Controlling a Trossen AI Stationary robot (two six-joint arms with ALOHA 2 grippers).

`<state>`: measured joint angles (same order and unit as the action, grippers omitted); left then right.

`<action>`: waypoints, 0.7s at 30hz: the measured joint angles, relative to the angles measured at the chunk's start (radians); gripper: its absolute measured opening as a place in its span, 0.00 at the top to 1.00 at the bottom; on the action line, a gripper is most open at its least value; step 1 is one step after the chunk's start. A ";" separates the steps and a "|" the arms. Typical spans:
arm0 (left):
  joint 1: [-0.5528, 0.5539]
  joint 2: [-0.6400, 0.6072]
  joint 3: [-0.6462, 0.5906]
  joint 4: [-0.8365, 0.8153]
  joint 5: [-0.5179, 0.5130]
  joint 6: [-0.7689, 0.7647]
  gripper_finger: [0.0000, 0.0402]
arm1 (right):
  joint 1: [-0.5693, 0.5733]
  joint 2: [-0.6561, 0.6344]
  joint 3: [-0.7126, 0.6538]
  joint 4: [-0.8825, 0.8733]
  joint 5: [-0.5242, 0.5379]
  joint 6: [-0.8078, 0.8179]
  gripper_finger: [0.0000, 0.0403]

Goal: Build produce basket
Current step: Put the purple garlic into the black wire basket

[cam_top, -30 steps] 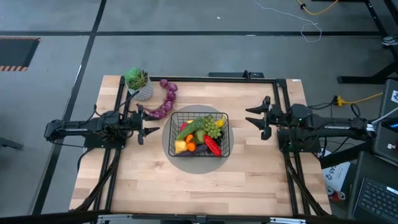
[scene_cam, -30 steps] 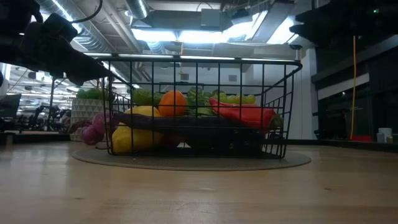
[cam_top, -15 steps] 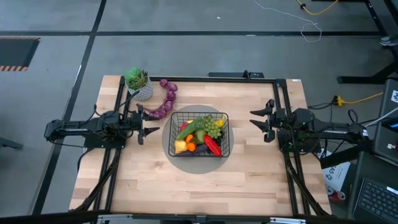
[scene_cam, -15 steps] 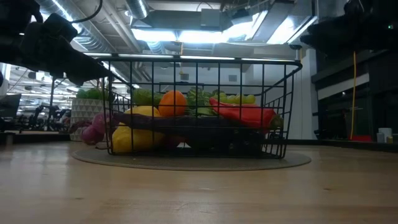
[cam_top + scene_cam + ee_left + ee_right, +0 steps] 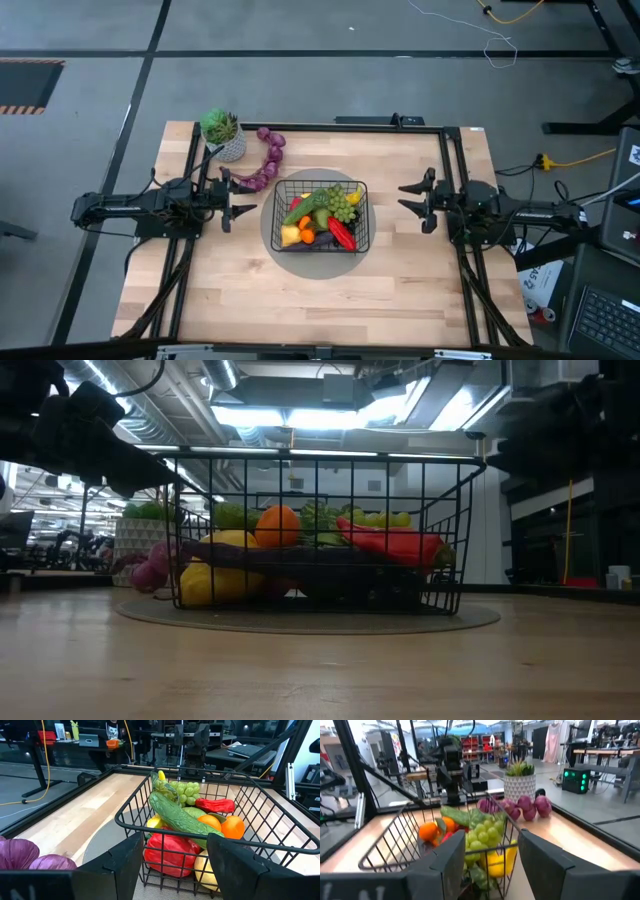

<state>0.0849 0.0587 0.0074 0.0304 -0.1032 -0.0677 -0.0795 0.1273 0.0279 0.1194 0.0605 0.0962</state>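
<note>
We see the basket (image 5: 320,215) on a round grey mat (image 5: 272,232) near the middle of the table (image 5: 320,300), filled with produce: a cucumber (image 5: 177,817) lies across the top, green grapes (image 5: 343,207) beside it, a red pepper (image 5: 341,234) along the side toward the right arm, an orange fruit (image 5: 277,525) and a yellow one (image 5: 291,235) toward the left arm. Purple onions (image 5: 265,160) curve across the table outside the basket, between it and a potted plant (image 5: 223,133) in a white pot at the far left corner. Nothing stands between either gripper and the basket.

The left gripper (image 5: 240,198) hovers just beside the basket's left side with its fingers spread. The right gripper (image 5: 408,195) hangs off the basket's right side, clear of it, fingers spread as well; its wrist view looks past them at the basket, grapes and plant.

The table is pale wood with a black frame (image 5: 450,180) around its edges, on a grey floor. In the low view we look through the basket's wires into a room with ceiling lights (image 5: 290,415) and ducts.

Against the frame of a second ago, the right gripper has pulled back a little and then settled nearer the basket's midline; the left gripper, basket and produce lie as they did.
</note>
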 joint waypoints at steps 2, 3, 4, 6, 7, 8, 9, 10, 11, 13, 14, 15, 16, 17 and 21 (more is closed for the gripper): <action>0.000 0.000 0.000 0.000 0.000 0.000 0.47 | 0.000 -0.010 -0.004 -0.028 0.002 -0.009 0.54; 0.000 0.000 0.000 0.000 0.000 0.000 0.47 | 0.000 -0.015 -0.004 -0.051 0.011 -0.015 0.54; 0.000 0.000 0.000 0.000 0.000 0.000 0.47 | 0.000 -0.020 -0.004 -0.076 0.026 -0.016 0.54; 0.000 0.000 0.000 0.000 0.000 0.000 0.47 | 0.000 -0.029 -0.005 -0.122 0.064 0.000 0.54; 0.000 0.000 0.000 0.000 0.000 0.000 0.47 | 0.000 -0.030 -0.005 -0.125 0.077 0.007 0.54; 0.000 0.000 0.000 0.000 0.000 0.000 0.47 | -0.001 -0.031 -0.005 -0.125 0.078 0.009 0.54; 0.000 0.000 0.000 0.000 0.000 0.000 0.47 | 0.000 -0.031 -0.005 -0.125 0.078 0.013 0.54; 0.000 0.000 0.000 0.000 0.000 0.000 0.47 | 0.000 -0.032 -0.005 -0.126 0.077 0.016 0.54; 0.000 0.000 0.000 0.000 0.000 0.000 0.47 | 0.000 -0.032 -0.005 -0.126 0.078 0.023 0.54; 0.000 0.000 0.000 0.000 0.000 0.000 0.47 | 0.000 -0.032 -0.005 -0.126 0.078 0.030 0.54; 0.000 0.000 0.000 0.000 0.000 0.000 0.47 | 0.000 -0.032 -0.005 -0.126 0.078 0.031 0.54; 0.000 0.000 0.000 0.000 0.000 0.000 0.47 | 0.000 -0.032 -0.005 -0.126 0.078 0.030 0.54; 0.000 0.000 0.000 0.000 0.000 0.000 0.47 | 0.000 -0.032 -0.005 -0.126 0.078 0.030 0.54; 0.000 0.000 0.000 0.000 0.000 0.000 0.47 | 0.000 -0.032 -0.005 -0.123 0.078 0.029 0.54; 0.000 0.000 0.000 0.000 0.000 0.000 0.47 | 0.000 -0.031 -0.021 -0.081 0.078 -0.002 0.54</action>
<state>0.0849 0.0589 0.0074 0.0303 -0.1028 -0.0677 -0.0799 0.0967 0.0067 0.0383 0.1389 0.0943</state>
